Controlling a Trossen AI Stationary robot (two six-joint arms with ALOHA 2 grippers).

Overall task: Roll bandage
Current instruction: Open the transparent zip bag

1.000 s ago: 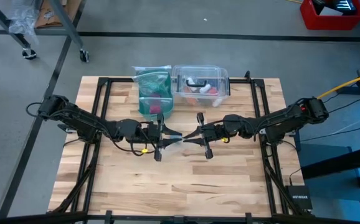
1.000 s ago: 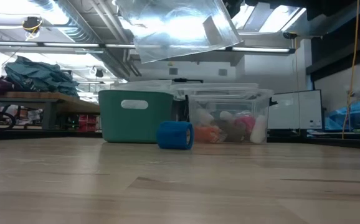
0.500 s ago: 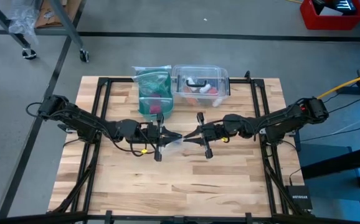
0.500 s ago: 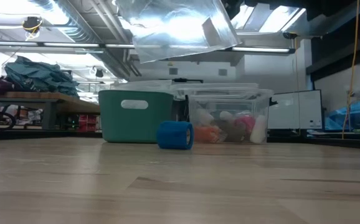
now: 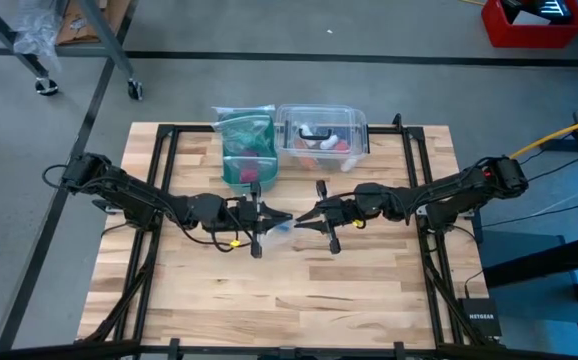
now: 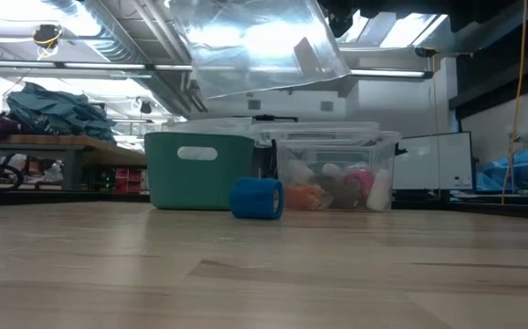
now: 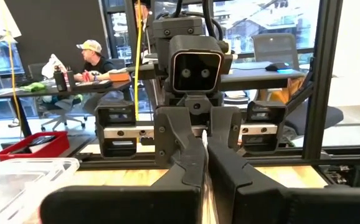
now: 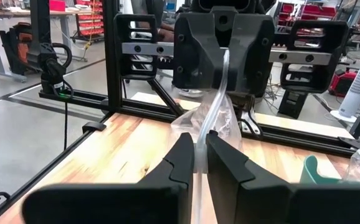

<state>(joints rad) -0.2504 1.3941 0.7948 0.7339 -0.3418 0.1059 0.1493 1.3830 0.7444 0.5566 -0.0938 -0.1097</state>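
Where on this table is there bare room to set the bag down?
Bare: the wood of the table nearer than both arms. Crowded: the far edge, with the green bin and clear box, and mid-table, with the blue bandage.

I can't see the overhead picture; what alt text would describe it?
Two dark arms meet at mid-table, the left gripper and right gripper both shut on a clear bag held between them. A green bin and clear box stand behind.

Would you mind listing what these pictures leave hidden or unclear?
- High view: the blue bandage shows only in part, through the clear bag.
- Low view: both grippers are cut off by the top edge; only the clear bag hangs in.
- Clear box: contents blurred behind its wall.
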